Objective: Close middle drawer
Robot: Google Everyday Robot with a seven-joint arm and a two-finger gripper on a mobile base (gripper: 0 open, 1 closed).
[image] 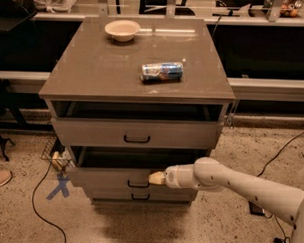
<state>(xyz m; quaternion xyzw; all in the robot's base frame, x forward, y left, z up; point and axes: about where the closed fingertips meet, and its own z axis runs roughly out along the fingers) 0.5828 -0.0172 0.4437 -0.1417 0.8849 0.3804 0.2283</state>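
We see the cabinet's grey surface (pixel 93 71) carrying a bowl (pixel 122 30) and a toppled can (pixel 162 71), with speckled floor (pixel 231 146) around. The middle drawer (pixel 110 178) stands well open. The gripper (pixel 157 178), jaws closed together, presses its front right of the handle.

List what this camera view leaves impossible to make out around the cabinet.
- Inside of the grey wood-grain middle drawer: dark, shadowed under the taller top drawer.
- Cream-tipped end effector at that drawer's front: contact too small to judge.
- Blue-and-white can lying on the cabinet top: label blurred.
- White robot arm: cut off by the right edge.
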